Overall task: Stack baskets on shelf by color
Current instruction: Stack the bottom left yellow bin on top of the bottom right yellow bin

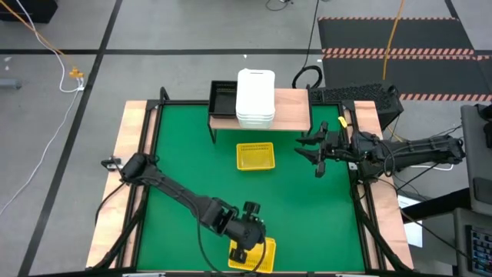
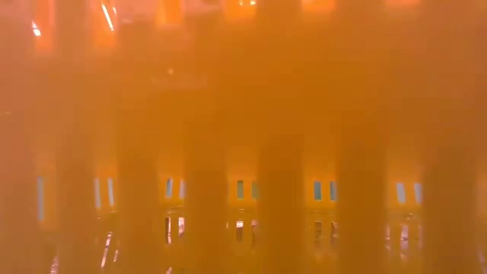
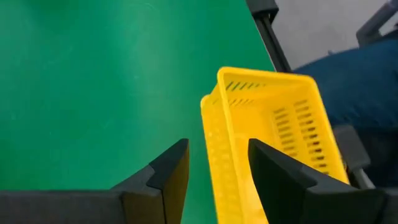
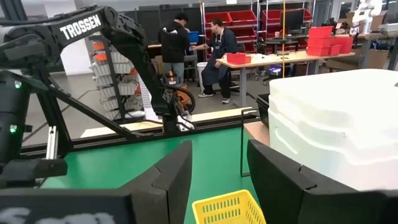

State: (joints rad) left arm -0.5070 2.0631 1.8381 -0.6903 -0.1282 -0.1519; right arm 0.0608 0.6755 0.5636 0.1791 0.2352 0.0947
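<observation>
Below left pincer [image 3: 214, 171] fingers (dark, apart), slotted yellow mesh basket [image 3: 273, 124] wall.

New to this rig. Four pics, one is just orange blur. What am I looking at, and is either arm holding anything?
Two dark robot arms work over a green table. The overhead picture shows everything; the orange one is the table-level camera, blocked by something yellow right against its lens. The other two come from cameras on the wrists.

On the wooden shelf stand stacked white baskets beside a black basket. One yellow basket lies in front of the shelf.

The left tool is above one wall of a second yellow basket at the near edge; it grips nothing. The right tool is open, holding nothing.
</observation>
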